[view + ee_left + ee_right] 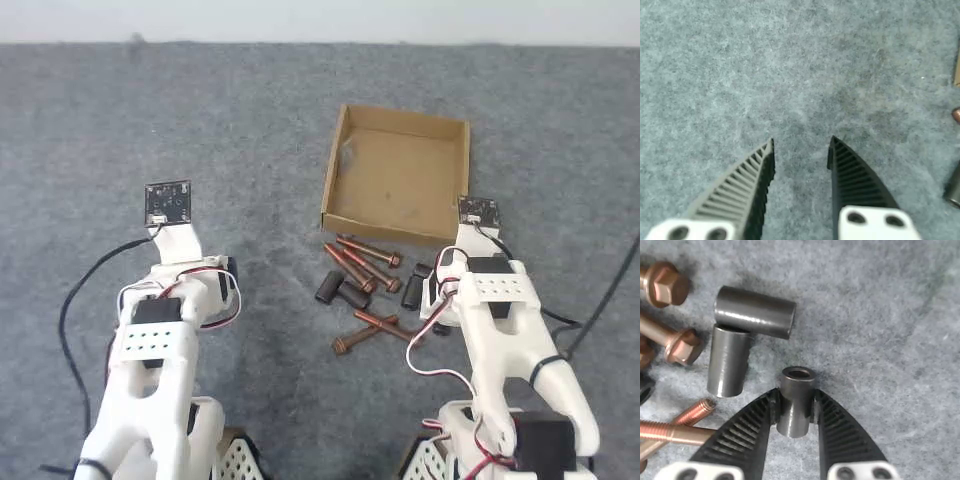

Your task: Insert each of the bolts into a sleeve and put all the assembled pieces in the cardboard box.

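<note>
Clamping sleeve (796,412) upright, open end up: right gripper (795,393).

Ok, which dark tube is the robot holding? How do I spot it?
Find the cardboard box, then the pile of bolts before it. At the pile's right-arm edge, one sleeve is pinched in the right hand, apart from two touching sleeves.

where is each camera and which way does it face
High view: fixed overhead, looking down on grey carpeted table, brown cardboard box, both white arms.
Left wrist view: on left wrist, facing bare carpet past the open left gripper.
Right wrist view: on right wrist, facing right gripper shut on dark metal sleeve.
Shared: high and right wrist views show copper-coloured bolts.
</note>
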You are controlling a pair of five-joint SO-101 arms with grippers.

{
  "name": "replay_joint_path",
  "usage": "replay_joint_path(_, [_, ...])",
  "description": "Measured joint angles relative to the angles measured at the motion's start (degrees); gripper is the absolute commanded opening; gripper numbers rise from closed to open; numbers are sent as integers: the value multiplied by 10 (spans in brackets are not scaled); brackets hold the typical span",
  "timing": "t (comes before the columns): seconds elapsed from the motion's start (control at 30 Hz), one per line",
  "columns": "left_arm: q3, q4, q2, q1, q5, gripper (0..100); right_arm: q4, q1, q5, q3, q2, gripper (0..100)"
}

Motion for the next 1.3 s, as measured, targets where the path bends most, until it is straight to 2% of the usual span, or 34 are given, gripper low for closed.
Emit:
replay_joint_path(0.1, [0,0,0,0,0,171,-7,0,0,1,1,60])
replay_joint_path(0.23, [0,0,0,0,0,171,-9,-1,49,1,1,60])
replay_joint_path(0.33, [0,0,0,0,0,171,-9,-1,56,1,1,69])
replay_joint_path(0.5, [0,0,0,0,0,171,-9,-2,61,1,1,182])
replay_joint_path(0.83, [0,0,0,0,0,172,-11,-2,62,1,1,186])
replay_joint_path(1.0, [0,0,0,0,0,173,-47,-4,62,1,25,186])
replay_joint_path(1.07, [0,0,0,0,0,173,-46,-13,62,-4,37,149])
replay_joint_path(1.2, [0,0,0,0,0,173,-40,-14,62,-17,51,0])
replay_joint_path(1.3, [0,0,0,0,0,173,-40,-14,63,-17,52,33])
